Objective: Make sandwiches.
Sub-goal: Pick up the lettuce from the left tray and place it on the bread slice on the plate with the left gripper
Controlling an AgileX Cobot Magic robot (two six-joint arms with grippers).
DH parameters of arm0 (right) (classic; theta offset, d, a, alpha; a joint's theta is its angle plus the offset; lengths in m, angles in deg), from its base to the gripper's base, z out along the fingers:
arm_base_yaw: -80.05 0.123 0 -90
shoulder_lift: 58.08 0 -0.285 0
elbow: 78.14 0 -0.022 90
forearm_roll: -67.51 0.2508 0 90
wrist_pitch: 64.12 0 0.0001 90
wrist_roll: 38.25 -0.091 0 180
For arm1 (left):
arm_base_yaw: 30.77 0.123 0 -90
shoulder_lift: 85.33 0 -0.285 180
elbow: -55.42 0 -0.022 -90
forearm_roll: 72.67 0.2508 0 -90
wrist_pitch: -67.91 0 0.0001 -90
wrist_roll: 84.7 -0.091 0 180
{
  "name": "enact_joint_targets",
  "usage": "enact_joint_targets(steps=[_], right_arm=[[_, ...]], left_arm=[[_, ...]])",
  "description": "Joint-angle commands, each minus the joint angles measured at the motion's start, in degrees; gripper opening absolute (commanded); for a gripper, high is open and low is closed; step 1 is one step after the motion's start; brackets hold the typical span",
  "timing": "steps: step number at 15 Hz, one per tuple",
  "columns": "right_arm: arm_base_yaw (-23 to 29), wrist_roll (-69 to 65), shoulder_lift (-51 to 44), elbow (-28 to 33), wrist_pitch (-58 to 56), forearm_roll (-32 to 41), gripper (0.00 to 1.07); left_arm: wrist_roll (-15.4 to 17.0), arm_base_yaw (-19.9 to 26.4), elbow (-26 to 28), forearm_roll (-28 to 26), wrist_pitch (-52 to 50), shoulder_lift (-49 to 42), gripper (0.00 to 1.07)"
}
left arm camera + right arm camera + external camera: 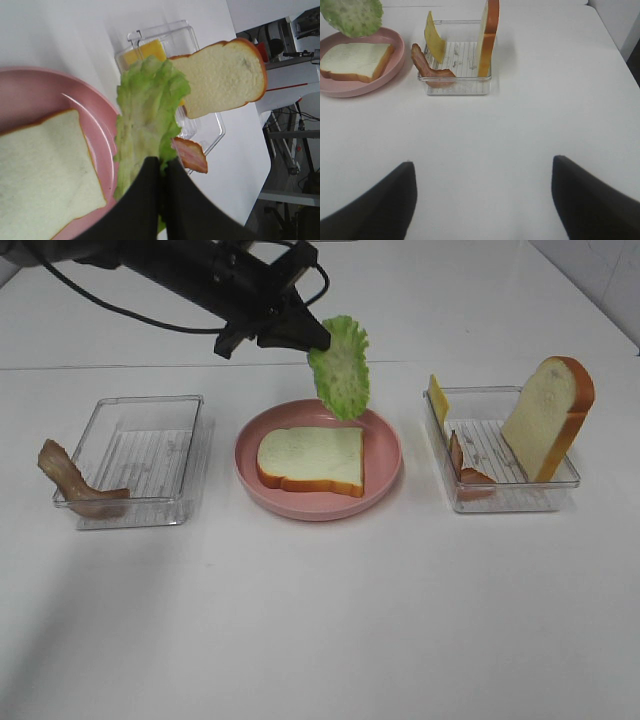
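My left gripper is shut on the top of a ruffled green lettuce leaf, which hangs over the back rim of the pink plate. A white bread slice lies flat on that plate. The left wrist view shows the gripper pinching the lettuce beside the bread. The right tray holds an upright bread slice, a yellow cheese slice and a bacon strip. My right gripper is open over bare table, well short of that tray.
A clear left tray stands left of the plate, with a bacon strip draped over its left front corner. White table stretches across the front.
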Motion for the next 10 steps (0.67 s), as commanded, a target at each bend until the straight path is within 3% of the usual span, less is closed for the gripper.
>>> enact_joint_targets(steps=[1, 7, 10], right_arm=[[-0.5, 0.4, -0.7, 0.0, 0.7, 0.2, 0.71], [-0.5, 0.4, -0.7, 0.0, 0.7, 0.2, 0.71], [-0.5, 0.4, -0.7, 0.0, 0.7, 0.2, 0.71]], left_arm=[[0.0, -1.0, 0.3, -0.9, 1.8, 2.8, 0.00], [0.2, -1.0, 0.3, 7.8, 2.6, 5.2, 0.00], [3.7, -1.0, 0.3, 10.5, 2.6, 5.8, 0.00]])
